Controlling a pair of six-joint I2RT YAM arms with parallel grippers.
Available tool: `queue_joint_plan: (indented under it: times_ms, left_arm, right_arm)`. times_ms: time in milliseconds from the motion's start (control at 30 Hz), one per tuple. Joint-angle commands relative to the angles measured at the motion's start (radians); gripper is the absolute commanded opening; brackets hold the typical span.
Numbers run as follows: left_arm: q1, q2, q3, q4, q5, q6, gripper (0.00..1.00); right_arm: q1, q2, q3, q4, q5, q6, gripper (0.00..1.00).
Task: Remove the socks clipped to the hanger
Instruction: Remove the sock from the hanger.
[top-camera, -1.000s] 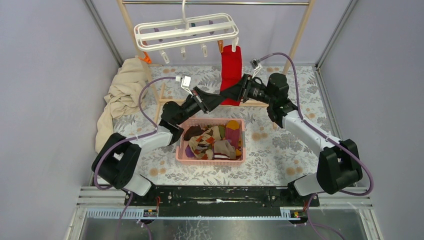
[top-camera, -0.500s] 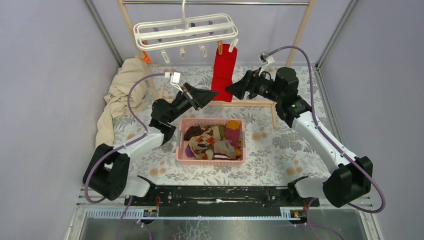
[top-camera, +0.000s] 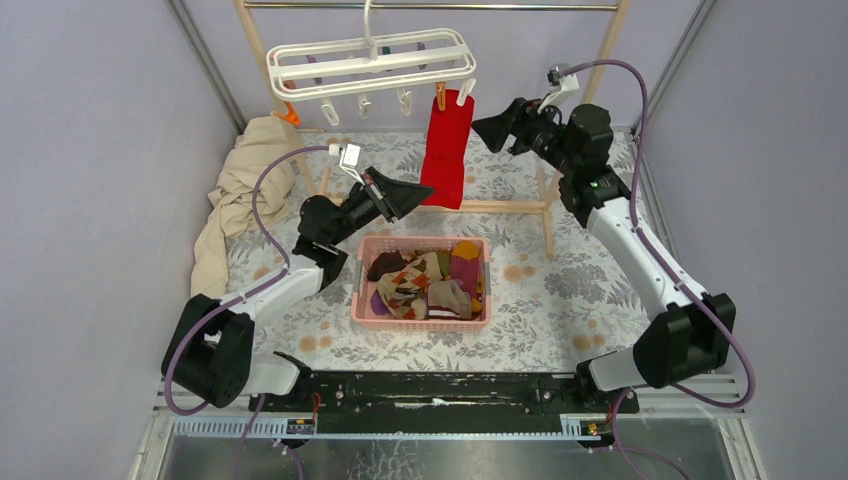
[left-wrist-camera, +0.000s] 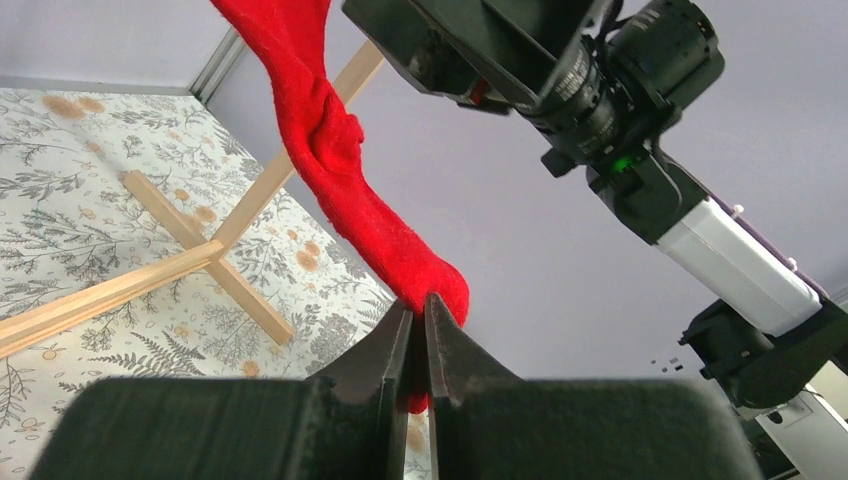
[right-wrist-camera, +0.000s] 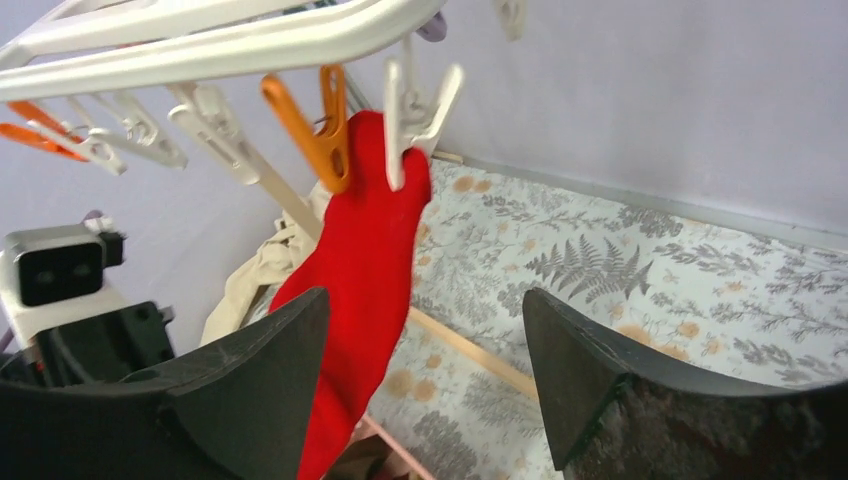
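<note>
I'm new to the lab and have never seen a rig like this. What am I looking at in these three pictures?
These are two robot arms bolted at the near edge of a table with a leaf-print cover; each ends in a two-finger gripper. The wide picture comes from a fixed camera above and behind the arms. The other two come from cameras on the wrists, so each sees its own gripper up close. A white hanger hangs on a wooden-post rack, with one red sock clipped to it. The left gripper is shut on that sock's lower end. The right gripper is open near the clips, holding nothing. On the table sit a pink basket with several socks in it and a crumpled beige cloth.
</note>
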Motion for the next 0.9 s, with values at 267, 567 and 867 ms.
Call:
queue_joint_plan:
  times_ms: [267, 567, 867]
  left_arm:
    - [0.012, -0.007, -0.005, 0.040, 0.053, -0.014, 0.14]
    - [0.025, 0.011, -0.011, 0.052, 0.065, -0.018, 0.13]
    - [0.040, 0.027, -0.016, 0.079, 0.075, -0.031, 0.13]
  right_arm:
    - [-0.011, 0.173, 0.088, 0.377, -0.003, 0.067, 0.76]
    - [-0.014, 0.227, 0.125, 0.472, -0.021, 0.125, 0.76]
    - [-0.015, 0.282, 0.176, 0.491, -0.034, 0.153, 0.70]
